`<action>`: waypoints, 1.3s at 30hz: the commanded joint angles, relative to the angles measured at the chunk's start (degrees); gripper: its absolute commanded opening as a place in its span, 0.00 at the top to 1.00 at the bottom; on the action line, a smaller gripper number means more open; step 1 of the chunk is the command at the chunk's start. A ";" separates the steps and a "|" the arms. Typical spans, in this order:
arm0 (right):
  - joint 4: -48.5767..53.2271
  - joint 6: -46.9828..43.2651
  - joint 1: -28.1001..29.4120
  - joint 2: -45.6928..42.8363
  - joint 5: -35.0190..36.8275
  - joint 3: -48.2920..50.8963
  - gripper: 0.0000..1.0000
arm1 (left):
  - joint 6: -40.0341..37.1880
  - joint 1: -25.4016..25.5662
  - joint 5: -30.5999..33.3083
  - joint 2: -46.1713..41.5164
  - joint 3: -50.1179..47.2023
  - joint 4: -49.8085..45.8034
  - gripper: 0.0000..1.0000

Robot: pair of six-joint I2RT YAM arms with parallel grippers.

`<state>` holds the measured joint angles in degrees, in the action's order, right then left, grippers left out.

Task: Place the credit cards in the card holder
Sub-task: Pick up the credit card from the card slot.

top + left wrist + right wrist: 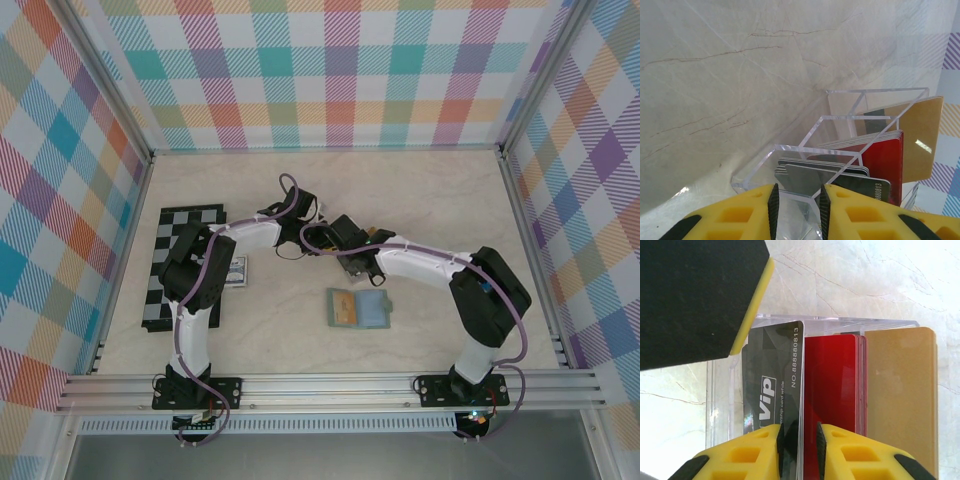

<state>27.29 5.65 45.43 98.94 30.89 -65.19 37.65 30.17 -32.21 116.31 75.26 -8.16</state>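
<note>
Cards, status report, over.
Right claw open astride black VIP card in clear tray. Left claw astride tray wall, close beside that card, grip unclear. Card holder lies open, apart from both.

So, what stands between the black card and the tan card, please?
A stack of red cards, seen in the right wrist view.

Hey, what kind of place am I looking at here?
Probably a robot test cell: plaid walls on an aluminium frame, a left arm and right arm bolted to its rail, props like a chessboard.
</note>
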 commanded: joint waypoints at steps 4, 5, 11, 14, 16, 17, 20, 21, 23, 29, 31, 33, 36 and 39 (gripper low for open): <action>2.69 -0.20 -0.25 -1.08 0.50 -1.79 0.79 | -1.25 -0.41 2.67 3.22 -1.53 -5.39 0.72; 2.74 -0.16 -0.25 -1.05 -0.01 -1.78 0.80 | -1.21 -0.38 2.67 3.21 -1.54 -5.46 0.72; 3.31 0.89 -0.34 -1.40 -1.46 -1.86 0.92 | -1.33 -0.38 2.48 3.32 -1.38 -5.53 0.72; 4.61 1.98 -0.91 -1.88 -3.83 -2.56 0.97 | -1.34 -0.41 2.31 3.39 -1.23 -5.55 0.72; 4.85 2.62 -0.97 -2.88 -6.20 -2.53 0.98 | -1.30 -0.38 2.26 3.22 -1.30 -5.48 0.72; 5.04 2.93 -1.04 -3.32 -7.30 -2.58 0.98 | -1.34 -0.39 2.31 3.13 -1.27 -5.46 0.72; 5.86 4.02 -1.35 -4.59 -10.35 -2.88 0.99 | -1.44 -0.38 2.32 3.04 -0.96 -5.79 0.72; 6.14 4.25 -1.45 -4.93 -11.34 -2.93 0.99 | -1.44 -0.38 2.21 3.00 -0.91 -5.81 0.72; 6.25 4.90 -1.73 -5.52 -12.27 -2.93 0.99 | -1.45 -0.42 2.24 2.98 -0.67 -5.89 0.72; 7.40 7.36 -4.22 -5.30 -17.93 -3.42 0.99 | -1.49 -0.42 1.79 1.90 -0.20 -5.98 0.70; 7.96 8.14 -5.06 -4.35 -19.93 -4.13 0.99 | -1.45 -0.40 2.07 1.25 -0.20 -5.99 0.69; 7.74 8.57 -5.56 -3.56 -21.75 -4.42 0.99 | -1.36 -0.38 2.18 0.30 -0.29 -5.64 0.67; 9.87 9.26 -6.66 -0.88 -24.89 -6.60 0.99 | -1.00 -0.36 2.39 -0.80 -0.40 -5.11 0.66; 9.21 9.51 -6.76 -0.29 -27.15 -6.68 0.99 | -0.60 -0.40 2.76 -1.83 -0.45 -4.52 0.61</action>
<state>34.79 13.39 38.70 97.56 8.16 -70.48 37.52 30.17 -31.66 116.18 75.44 -9.06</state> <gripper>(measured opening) 0.044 0.377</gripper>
